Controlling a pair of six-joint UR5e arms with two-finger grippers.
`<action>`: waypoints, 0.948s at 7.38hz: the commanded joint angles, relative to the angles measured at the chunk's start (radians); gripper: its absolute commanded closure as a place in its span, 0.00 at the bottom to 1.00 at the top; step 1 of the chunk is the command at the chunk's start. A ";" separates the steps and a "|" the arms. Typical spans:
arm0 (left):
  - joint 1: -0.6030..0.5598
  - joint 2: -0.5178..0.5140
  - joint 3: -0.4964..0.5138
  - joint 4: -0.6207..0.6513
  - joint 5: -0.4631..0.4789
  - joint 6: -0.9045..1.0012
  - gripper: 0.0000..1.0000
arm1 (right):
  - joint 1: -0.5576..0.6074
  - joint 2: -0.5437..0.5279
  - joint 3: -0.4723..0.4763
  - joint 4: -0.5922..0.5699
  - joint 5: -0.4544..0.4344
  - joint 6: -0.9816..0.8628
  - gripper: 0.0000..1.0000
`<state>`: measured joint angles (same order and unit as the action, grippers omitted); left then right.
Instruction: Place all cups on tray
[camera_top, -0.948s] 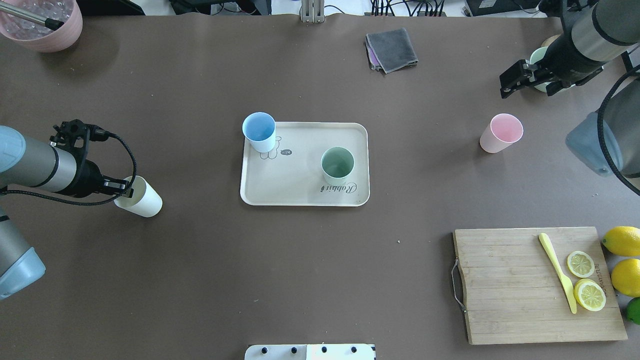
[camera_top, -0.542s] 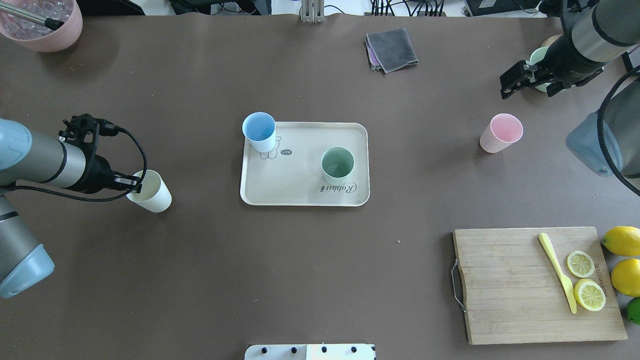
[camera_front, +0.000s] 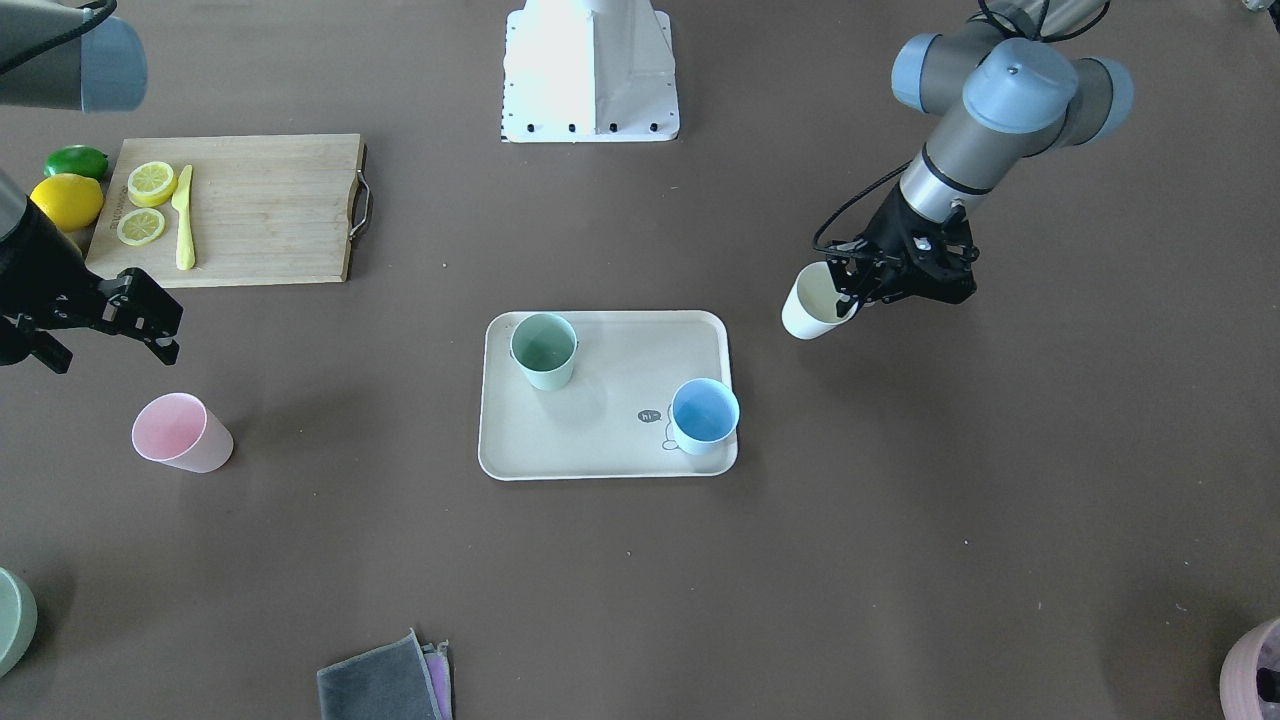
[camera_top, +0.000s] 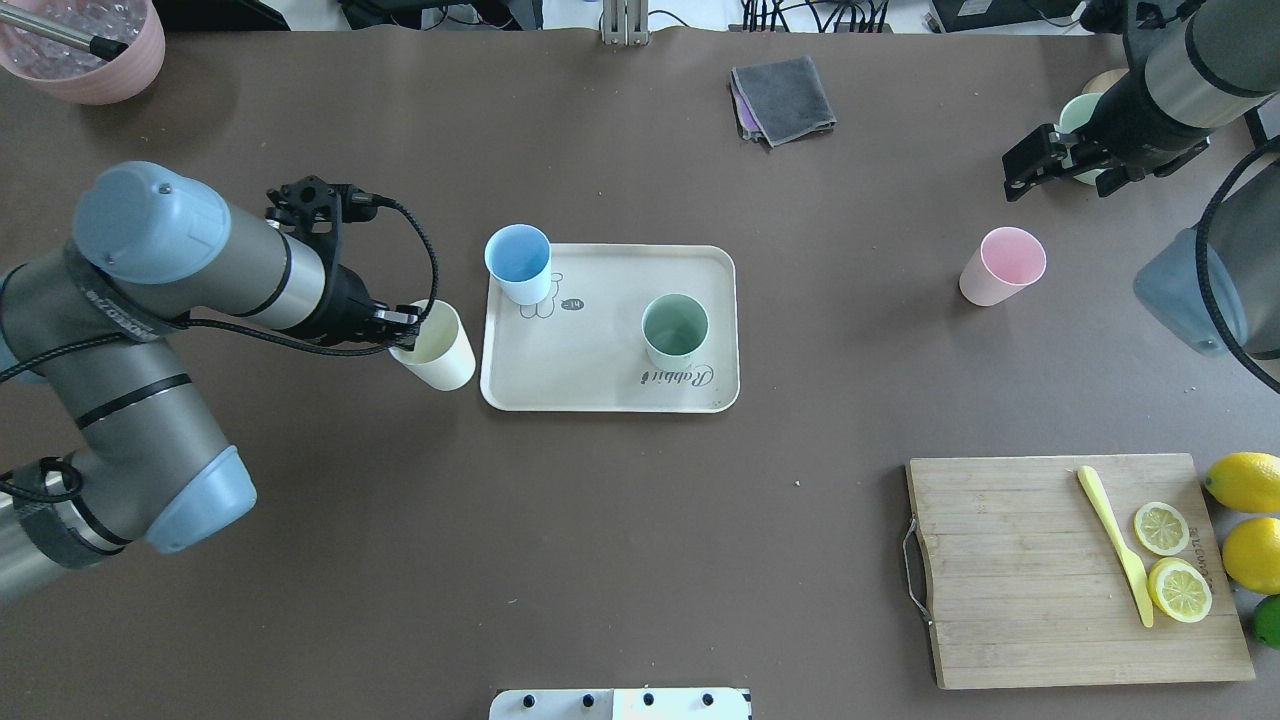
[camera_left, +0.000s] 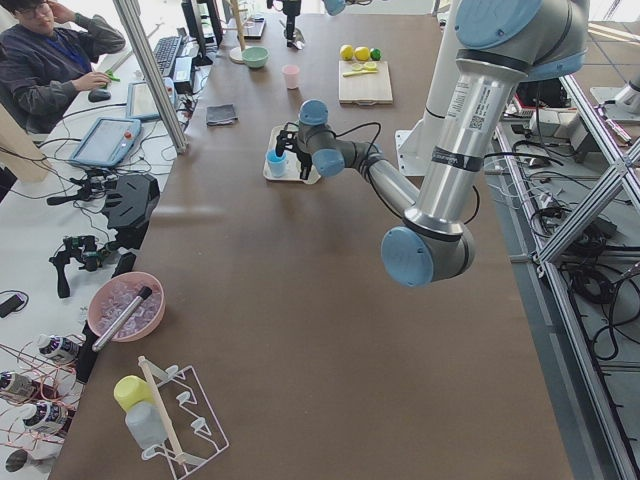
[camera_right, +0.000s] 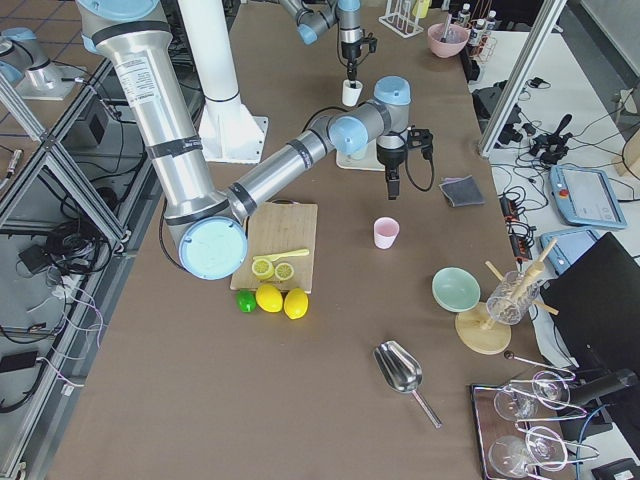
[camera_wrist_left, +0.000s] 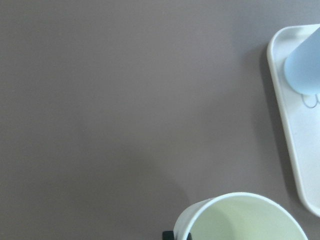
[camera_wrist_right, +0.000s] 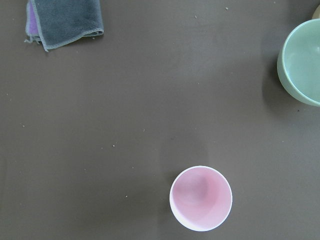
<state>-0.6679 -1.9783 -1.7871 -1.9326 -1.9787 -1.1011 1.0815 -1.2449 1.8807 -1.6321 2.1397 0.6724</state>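
Observation:
The beige tray lies mid-table and carries the light blue cup at its far-left corner and the mint green cup. My left gripper is shut on the rim of the cream-white cup, held tilted just left of the tray's left edge. The left wrist view shows this cup with the tray to its right. The pink cup stands upright on the table at the right. My right gripper is open and empty, hovering beyond the pink cup.
A bamboo cutting board with lemon slices and a yellow knife sits front right, with whole lemons beside it. A folded grey cloth lies at the back. There is a pink bowl back left and a mint bowl near my right gripper.
My left arm has carried the cream-white cup rightward, from the table's left part to just beside the tray's left edge. The right gripper has barely moved.

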 joint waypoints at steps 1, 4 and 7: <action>0.103 -0.150 0.113 0.015 0.159 -0.089 1.00 | 0.000 -0.005 -0.005 0.000 -0.003 -0.001 0.00; 0.103 -0.168 0.133 0.011 0.172 -0.094 1.00 | 0.000 -0.005 -0.005 0.000 -0.003 0.006 0.00; 0.103 -0.162 0.129 0.011 0.175 -0.091 0.14 | 0.000 -0.005 -0.005 0.000 -0.003 0.006 0.00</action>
<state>-0.5641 -2.1438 -1.6547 -1.9221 -1.8050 -1.1936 1.0814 -1.2502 1.8771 -1.6315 2.1369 0.6785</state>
